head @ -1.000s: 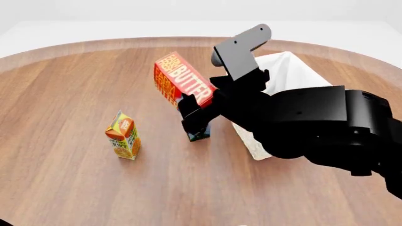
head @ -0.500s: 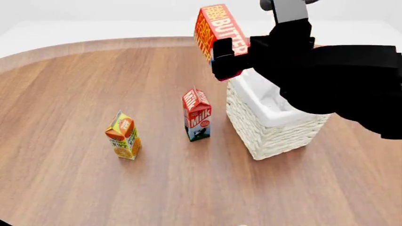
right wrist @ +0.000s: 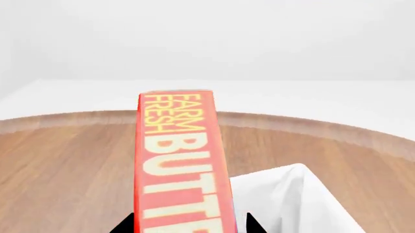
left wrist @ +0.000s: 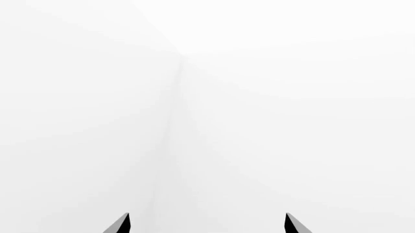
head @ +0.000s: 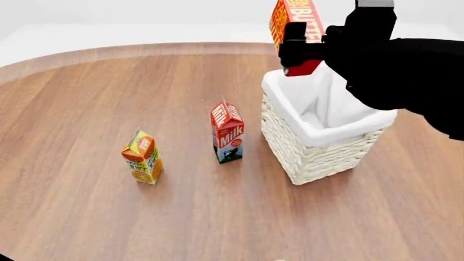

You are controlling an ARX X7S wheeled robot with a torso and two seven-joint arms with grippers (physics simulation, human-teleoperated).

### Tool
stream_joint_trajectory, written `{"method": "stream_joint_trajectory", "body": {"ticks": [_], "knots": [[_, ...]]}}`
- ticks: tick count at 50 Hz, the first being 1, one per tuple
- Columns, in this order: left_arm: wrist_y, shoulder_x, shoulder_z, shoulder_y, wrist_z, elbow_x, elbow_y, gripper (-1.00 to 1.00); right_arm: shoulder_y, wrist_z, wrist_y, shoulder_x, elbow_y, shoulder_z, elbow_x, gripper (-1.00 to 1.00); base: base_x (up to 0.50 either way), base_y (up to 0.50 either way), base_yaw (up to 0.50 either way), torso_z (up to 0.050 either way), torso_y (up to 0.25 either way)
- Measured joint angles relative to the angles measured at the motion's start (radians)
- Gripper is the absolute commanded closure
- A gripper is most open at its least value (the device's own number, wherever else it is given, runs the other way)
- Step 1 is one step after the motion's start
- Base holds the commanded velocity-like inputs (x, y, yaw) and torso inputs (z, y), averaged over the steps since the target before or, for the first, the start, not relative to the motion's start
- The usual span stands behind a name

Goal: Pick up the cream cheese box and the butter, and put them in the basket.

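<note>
My right gripper (head: pixel 299 48) is shut on the butter (head: pixel 296 23), a red and orange box with white lettering, and holds it high over the far left rim of the basket (head: pixel 319 149). From the right wrist the butter (right wrist: pixel 180 160) stands between the fingertips, with the basket's white liner (right wrist: pixel 292 201) just beyond. The whitish wicker basket stands right of centre on the wooden table. My left gripper (left wrist: pixel 206 224) is open and faces only blank white. The cream cheese box is not visible in any view.
A red-topped milk carton (head: pixel 227 132) stands upright just left of the basket. An orange juice carton (head: pixel 142 156) stands further left. The round wooden table (head: pixel 87 98) curves away at its far edge.
My right arm has lifted the butter up and to the right, from beside the milk carton to above the basket's far left rim. The cartons and basket have stayed put.
</note>
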Motion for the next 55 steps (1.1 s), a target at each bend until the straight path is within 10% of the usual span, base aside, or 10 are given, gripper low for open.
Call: {"method": "stream_joint_trajectory", "body": {"ticks": [55], "knots": [[0.031, 0.005, -0.003, 0.009, 0.007, 0.001, -0.023, -1.0, -0.124, 0.114, -0.123, -0.063, 0.249, -0.02, -0.099, 1.0, 0.0, 0.0, 0.0, 0.0, 0.001]]}}
